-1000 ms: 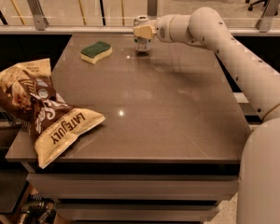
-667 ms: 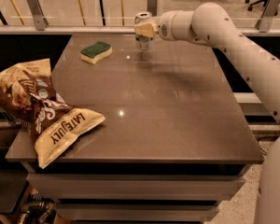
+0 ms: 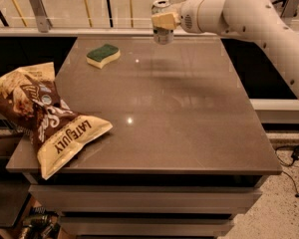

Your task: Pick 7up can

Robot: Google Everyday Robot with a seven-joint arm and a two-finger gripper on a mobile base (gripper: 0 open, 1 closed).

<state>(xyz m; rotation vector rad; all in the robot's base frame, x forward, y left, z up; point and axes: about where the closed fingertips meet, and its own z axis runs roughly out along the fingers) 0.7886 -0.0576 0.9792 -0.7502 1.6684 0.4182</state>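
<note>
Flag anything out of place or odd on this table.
The chip bag sprawls crumpled over the table's left edge, partly overhanging. Otherwise nothing odd: the sponge lies flat, and the claw grips the 7up can at the far edge.

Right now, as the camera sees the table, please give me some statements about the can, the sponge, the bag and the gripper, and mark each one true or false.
1. The gripper grips the 7up can at the far edge of the table. True.
2. The 7up can lies on its side. False: it is upright.
3. The sponge lies on the table, left of the can in the picture. True.
4. The chip bag lies in the table's middle. False: it is at the near left corner, overhanging the edge.
</note>
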